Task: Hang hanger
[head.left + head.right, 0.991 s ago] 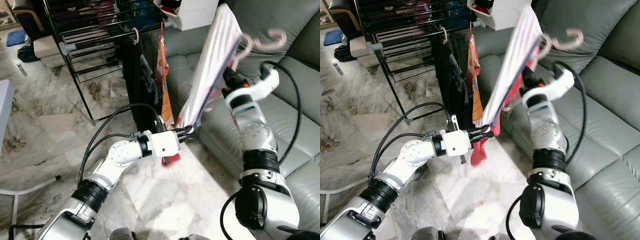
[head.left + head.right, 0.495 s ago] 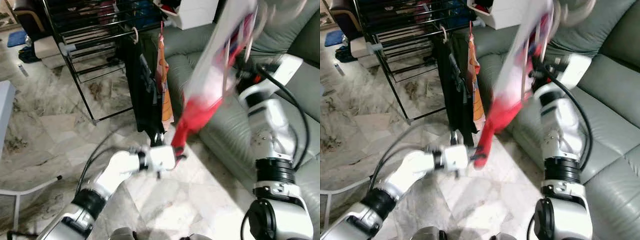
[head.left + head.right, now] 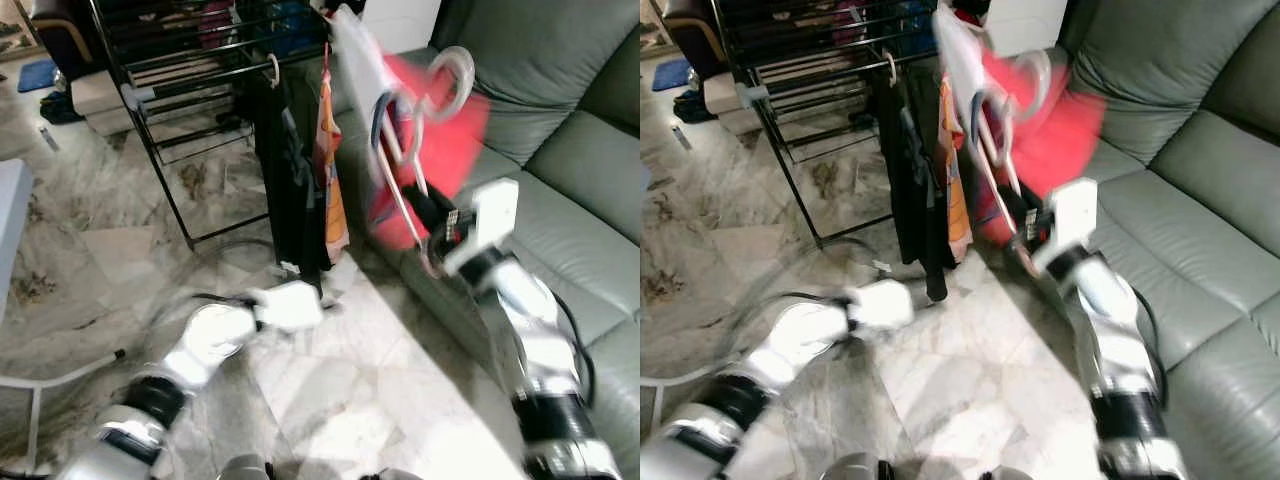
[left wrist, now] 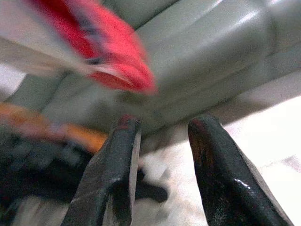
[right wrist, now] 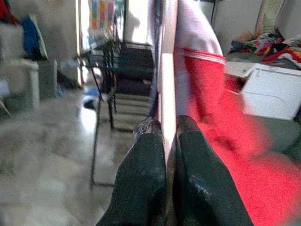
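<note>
My right pincer (image 3: 428,212) grips the hanger (image 3: 405,150) by its pale arm, fingers (image 5: 155,179) pressed together on it, and it has swung the hanger from over the sofa (image 3: 560,170) across toward the drying rack (image 3: 200,60). The red and white garment (image 3: 430,160) on it is flying out behind the hook, blurred, where a second ago it hung stretched down to my other arm. My left pincer (image 4: 162,160) has let that hem go: its fingers now stand a little apart with nothing between them, low over the marble floor (image 3: 330,380), near the black garment (image 3: 290,180) and the orange one (image 3: 330,170) already hanging from the rack. So the load is mine alone on the right side, and the hook is up near rail height but, as far as I can judge, not yet over the rail; the cloth needs to settle before I can aim it
</note>
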Controlling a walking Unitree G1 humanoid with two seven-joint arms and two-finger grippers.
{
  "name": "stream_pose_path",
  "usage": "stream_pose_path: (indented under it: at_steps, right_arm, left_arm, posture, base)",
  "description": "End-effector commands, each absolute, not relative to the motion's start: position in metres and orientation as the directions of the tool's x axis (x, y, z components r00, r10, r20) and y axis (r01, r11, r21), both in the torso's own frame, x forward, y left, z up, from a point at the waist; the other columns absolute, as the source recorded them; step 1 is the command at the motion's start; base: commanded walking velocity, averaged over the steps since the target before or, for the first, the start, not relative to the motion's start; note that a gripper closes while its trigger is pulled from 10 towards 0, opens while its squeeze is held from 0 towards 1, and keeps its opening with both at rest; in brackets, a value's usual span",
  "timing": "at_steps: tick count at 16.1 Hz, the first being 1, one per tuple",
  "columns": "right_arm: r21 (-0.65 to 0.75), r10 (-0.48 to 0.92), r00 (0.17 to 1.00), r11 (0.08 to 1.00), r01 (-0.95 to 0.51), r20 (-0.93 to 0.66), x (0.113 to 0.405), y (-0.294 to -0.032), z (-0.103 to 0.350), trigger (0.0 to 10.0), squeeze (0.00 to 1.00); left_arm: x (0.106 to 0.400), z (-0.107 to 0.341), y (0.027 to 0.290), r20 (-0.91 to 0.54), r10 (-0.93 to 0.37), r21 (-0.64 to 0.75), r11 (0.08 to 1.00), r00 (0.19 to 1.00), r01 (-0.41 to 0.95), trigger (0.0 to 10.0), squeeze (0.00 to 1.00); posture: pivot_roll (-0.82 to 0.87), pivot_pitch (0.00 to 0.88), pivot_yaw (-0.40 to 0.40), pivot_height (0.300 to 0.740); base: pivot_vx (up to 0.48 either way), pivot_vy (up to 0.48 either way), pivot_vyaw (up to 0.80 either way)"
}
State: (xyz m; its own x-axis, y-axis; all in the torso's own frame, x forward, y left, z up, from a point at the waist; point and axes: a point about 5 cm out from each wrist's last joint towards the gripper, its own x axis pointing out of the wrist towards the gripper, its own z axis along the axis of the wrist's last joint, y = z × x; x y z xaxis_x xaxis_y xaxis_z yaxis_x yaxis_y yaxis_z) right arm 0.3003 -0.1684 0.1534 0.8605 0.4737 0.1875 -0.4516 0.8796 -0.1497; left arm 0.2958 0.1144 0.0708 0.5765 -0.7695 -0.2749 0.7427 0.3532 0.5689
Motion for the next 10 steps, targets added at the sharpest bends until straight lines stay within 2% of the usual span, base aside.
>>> stream_pose_path:
  at_steps: [1, 2, 3, 5, 6, 10]
  right_arm:
    - [-0.237, 0.498, 0.837, 0.862, -0.448, 0.225, 0.296, -0.165, 0.163, 10.0, 0.0]
    - [-0.274, 0.498, 0.844, 0.855, -0.441, 0.197, 0.289, -0.17, 0.156, 10.0, 0.0]
    - [-0.289, 0.515, 0.838, 0.842, -0.456, 0.177, 0.284, -0.17, 0.152, 10.0, 0.0]
    - [-0.31, 0.545, 0.827, 0.817, -0.486, 0.14, 0.276, -0.17, 0.143, 10.0, 0.0]
    - [-0.271, 0.566, 0.814, 0.81, -0.52, 0.129, 0.272, -0.167, 0.139, 10.0, 0.0]
    - [-0.241, 0.649, 0.756, 0.751, -0.615, 0.09, 0.266, -0.159, 0.133, 10.0, 0.0]
  left_arm:
    - [0.303, 0.077, 0.129, -0.251, -0.729, 0.599, 0.4, 0.637, 0.694, 10.0, 1.0]
    - [0.309, 0.082, 0.142, -0.224, -0.686, 0.611, 0.455, 0.693, 0.648, 10.0, 1.0]
    - [0.312, 0.086, 0.147, -0.204, -0.666, 0.629, 0.472, 0.717, 0.618, 10.0, 1.0]
    - [0.325, 0.1, 0.153, -0.11, -0.596, 0.616, 0.587, 0.795, 0.525, 10.0, 1.0]
    - [0.332, 0.111, 0.15, -0.032, -0.562, 0.527, 0.694, 0.827, 0.491, 10.0, 1.0]
    - [0.342, 0.127, 0.138, 0.085, -0.499, 0.317, 0.834, 0.863, 0.451, 10.0, 1.0]
  posture:
    - [-0.08, 0.0, 0.029, 0.74]
    - [-0.08, 0.0, 0.026, 0.74]
    - [-0.08, 0.0, 0.024, 0.74]
    - [-0.08, 0.0, 0.022, 0.74]
    - [-0.09, 0.0, 0.021, 0.74]
    - [-0.09, 0.0, 0.022, 0.74]
  base:
    - [0.0, 0.0, 0.0]
    - [0.0, 0.0, 0.0]
    - [0.0, 0.0, 0.0]
    - [0.0, 0.0, 0.0]
    - [0.0, 0.0, 0.0]
    - [0.0, 0.0, 0.0]
